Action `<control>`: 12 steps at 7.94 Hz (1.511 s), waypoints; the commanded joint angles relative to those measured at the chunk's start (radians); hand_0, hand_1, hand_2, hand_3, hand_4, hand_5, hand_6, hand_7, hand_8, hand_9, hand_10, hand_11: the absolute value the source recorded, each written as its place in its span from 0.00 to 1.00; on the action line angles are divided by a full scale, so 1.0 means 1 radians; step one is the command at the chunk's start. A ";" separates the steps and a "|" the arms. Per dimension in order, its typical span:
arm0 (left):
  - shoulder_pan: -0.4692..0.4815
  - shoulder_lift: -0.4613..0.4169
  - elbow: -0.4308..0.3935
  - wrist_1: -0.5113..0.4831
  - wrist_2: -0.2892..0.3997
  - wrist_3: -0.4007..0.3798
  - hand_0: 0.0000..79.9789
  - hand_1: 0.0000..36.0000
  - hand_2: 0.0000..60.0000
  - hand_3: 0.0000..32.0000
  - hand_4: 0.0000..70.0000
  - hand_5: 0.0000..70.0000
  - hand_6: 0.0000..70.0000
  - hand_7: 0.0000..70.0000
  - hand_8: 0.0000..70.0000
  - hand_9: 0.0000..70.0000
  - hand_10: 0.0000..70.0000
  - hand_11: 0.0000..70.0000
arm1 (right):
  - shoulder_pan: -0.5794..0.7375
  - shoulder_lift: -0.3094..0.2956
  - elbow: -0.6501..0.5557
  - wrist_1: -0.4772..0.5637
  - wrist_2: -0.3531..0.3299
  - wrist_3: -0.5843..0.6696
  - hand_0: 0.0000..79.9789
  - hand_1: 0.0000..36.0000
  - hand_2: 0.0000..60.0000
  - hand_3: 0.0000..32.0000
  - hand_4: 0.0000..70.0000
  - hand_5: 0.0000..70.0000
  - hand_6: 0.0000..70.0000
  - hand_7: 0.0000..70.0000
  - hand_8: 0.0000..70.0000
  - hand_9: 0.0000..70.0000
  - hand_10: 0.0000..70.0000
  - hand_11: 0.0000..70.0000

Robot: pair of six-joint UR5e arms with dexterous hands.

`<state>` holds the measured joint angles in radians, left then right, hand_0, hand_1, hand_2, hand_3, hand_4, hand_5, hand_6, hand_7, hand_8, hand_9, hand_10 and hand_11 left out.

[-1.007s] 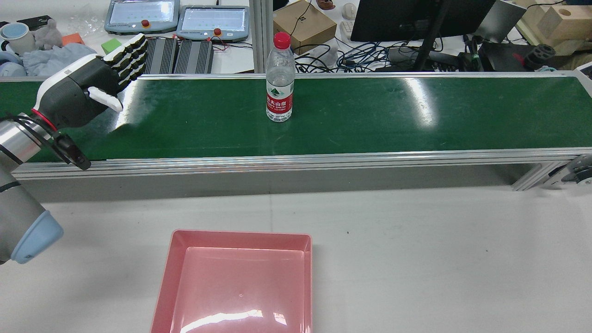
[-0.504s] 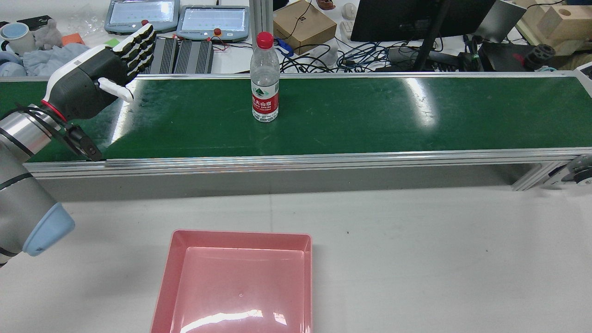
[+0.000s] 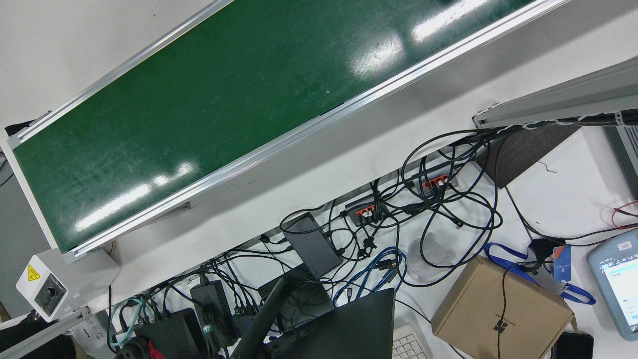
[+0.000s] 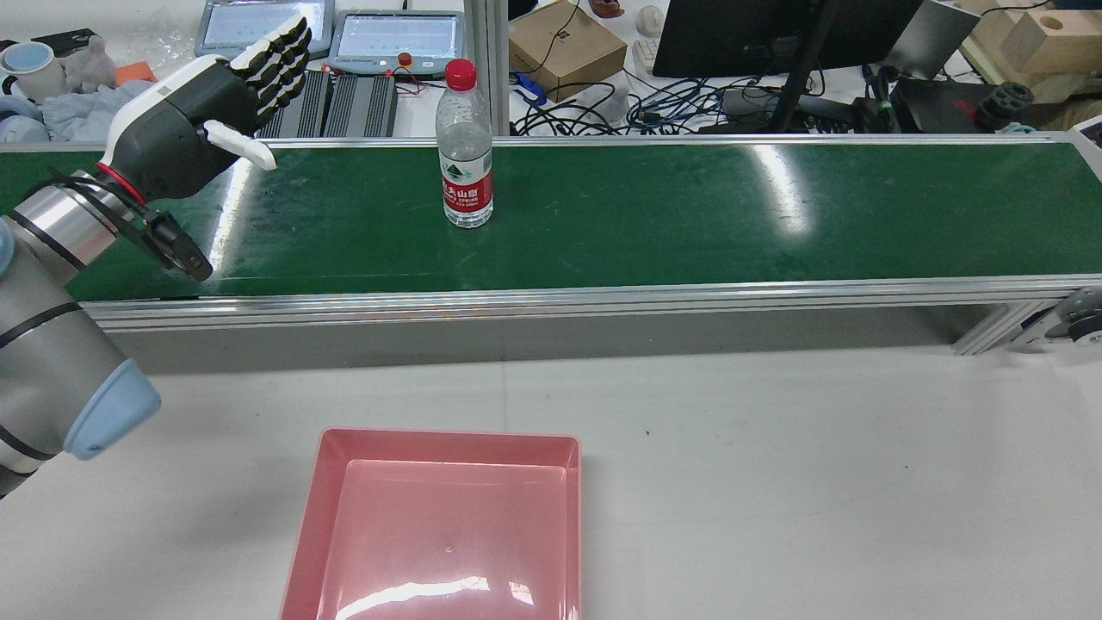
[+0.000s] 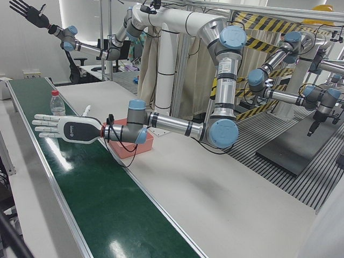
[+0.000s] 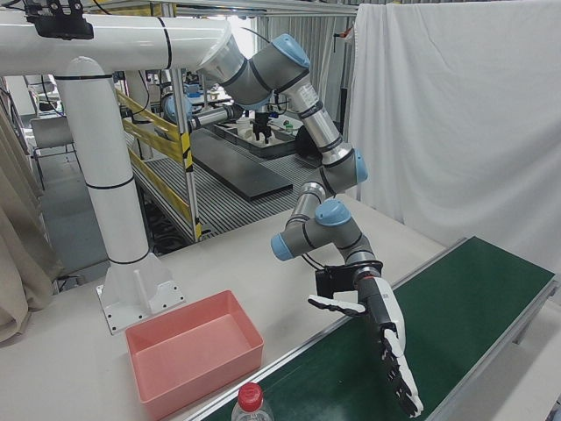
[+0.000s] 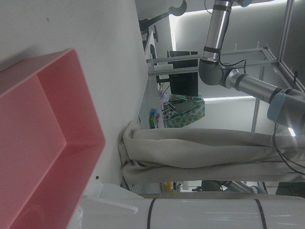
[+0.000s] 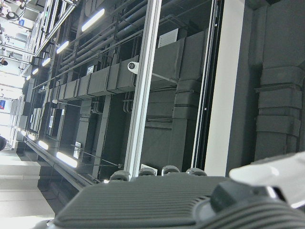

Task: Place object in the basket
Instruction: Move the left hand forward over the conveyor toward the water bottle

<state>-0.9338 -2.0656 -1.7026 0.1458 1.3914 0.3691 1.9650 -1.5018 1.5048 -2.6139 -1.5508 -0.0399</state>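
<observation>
A clear water bottle [image 4: 465, 148] with a red cap and red label stands upright on the green conveyor belt [image 4: 689, 215]. My left hand [image 4: 202, 120] hovers over the belt's left end, open, fingers stretched out, a good gap from the bottle. The left-front view shows the same hand [image 5: 64, 128] flat beside the bottle [image 5: 55, 103]. In the right-front view the hand [image 6: 377, 342] points across the belt. The pink basket [image 4: 443, 534] sits empty on the white table, nearer than the belt. My right hand [image 5: 24, 11] is raised high, open and holding nothing.
The belt has aluminium side rails [image 4: 551, 297]. Behind it lie teach pendants [image 4: 396, 39], a cardboard box [image 4: 564, 43], cables and a monitor. The front view shows the belt [image 3: 199, 109] and cable clutter. White table surrounds the basket [image 7: 43, 143].
The bottle has travelled left along the belt toward my left hand. The left hand has risen and shifted right and farther back, staying open.
</observation>
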 commanded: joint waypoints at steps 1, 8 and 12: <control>0.007 -0.004 0.003 -0.006 0.000 0.086 0.66 0.04 0.00 0.12 0.00 0.05 0.00 0.00 0.00 0.00 0.01 0.03 | 0.000 0.000 0.000 0.000 0.000 0.000 0.00 0.00 0.00 0.00 0.00 0.00 0.00 0.00 0.00 0.00 0.00 0.00; 0.059 -0.085 0.137 -0.072 0.001 0.073 0.66 0.06 0.00 0.04 0.00 0.06 0.00 0.00 0.00 0.00 0.00 0.00 | 0.000 0.000 0.000 0.000 0.002 0.000 0.00 0.00 0.00 0.00 0.00 0.00 0.00 0.00 0.00 0.00 0.00 0.00; 0.052 -0.125 0.206 -0.103 0.015 0.047 0.66 0.07 0.00 0.06 0.00 0.06 0.00 0.00 0.00 0.00 0.00 0.00 | 0.000 0.000 0.000 0.000 0.002 0.000 0.00 0.00 0.00 0.00 0.00 0.00 0.00 0.00 0.00 0.00 0.00 0.00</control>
<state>-0.8788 -2.1826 -1.5048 0.0447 1.3991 0.4217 1.9650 -1.5018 1.5048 -2.6139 -1.5502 -0.0396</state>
